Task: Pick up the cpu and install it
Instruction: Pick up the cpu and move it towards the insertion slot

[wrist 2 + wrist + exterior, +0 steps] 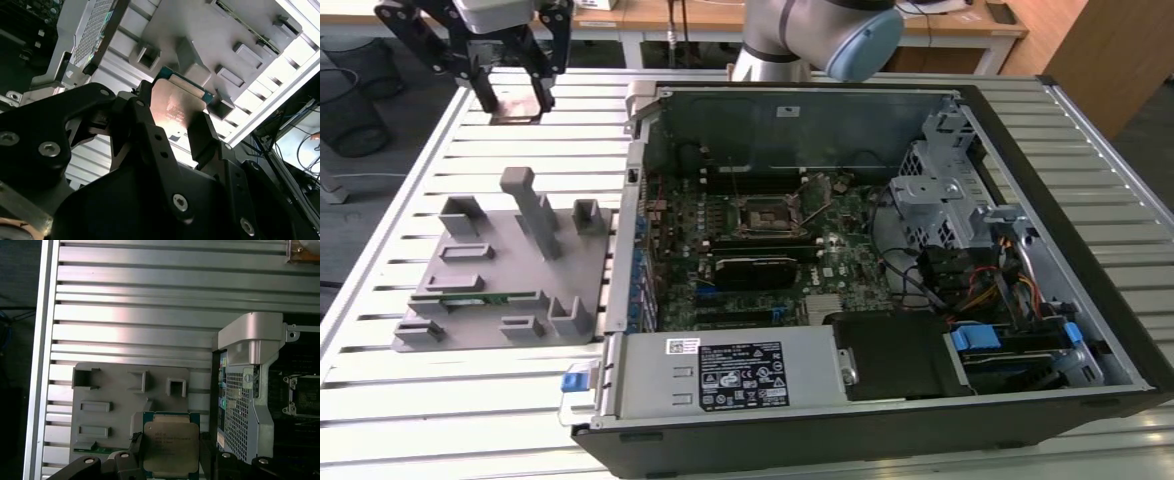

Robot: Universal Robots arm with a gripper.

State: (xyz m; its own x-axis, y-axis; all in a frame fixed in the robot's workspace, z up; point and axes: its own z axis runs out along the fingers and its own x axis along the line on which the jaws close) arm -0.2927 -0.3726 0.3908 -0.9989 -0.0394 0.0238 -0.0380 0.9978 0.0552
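The black two-fingered gripper (pixel 518 100) is clamping the flat, square, silver-topped cpu (pixel 171 447) by opposite edges between its fingertips. Keeping the chip level matters here. The black square socket (pixel 767 213) is sitting well away from the hand.

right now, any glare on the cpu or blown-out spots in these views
Second wrist view: the cpu lid carries a warm pinkish reflection, the jaws holding it read dark, and the slatted table beyond washes out white. First wrist view: the lid is evenly lit, a bright sheen crosses the slats, the computer case interior sits in shadow. Exterior view: strong glare on the slatted table at the left, washed out nearly white.
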